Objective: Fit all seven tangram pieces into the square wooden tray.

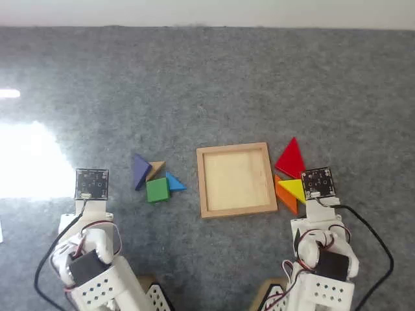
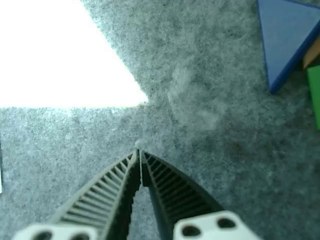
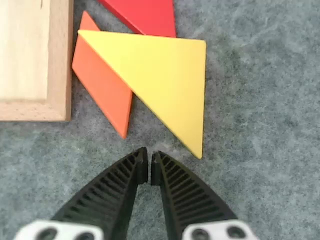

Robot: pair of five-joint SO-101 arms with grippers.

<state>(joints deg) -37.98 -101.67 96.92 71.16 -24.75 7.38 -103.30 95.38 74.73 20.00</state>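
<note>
Wooden square tray (image 1: pixel 201 184) holds no piece yet. Just right of it the yellow triangle (image 3: pixel 165 82) laps over the orange parallelogram (image 3: pixel 102 92), with the red triangle (image 3: pixel 145 15) beyond. Right gripper (image 3: pixel 149 167), fingers pressed together and empty, sits just short of the yellow's near corner, so it is the nearer arm. Left gripper (image 2: pixel 139 157), also closed and empty, is well left of the tray, left of the blue triangle (image 2: pixel 287 35).

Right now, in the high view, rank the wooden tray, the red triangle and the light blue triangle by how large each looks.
1. wooden tray, clearly the largest
2. red triangle
3. light blue triangle, the smallest
</note>
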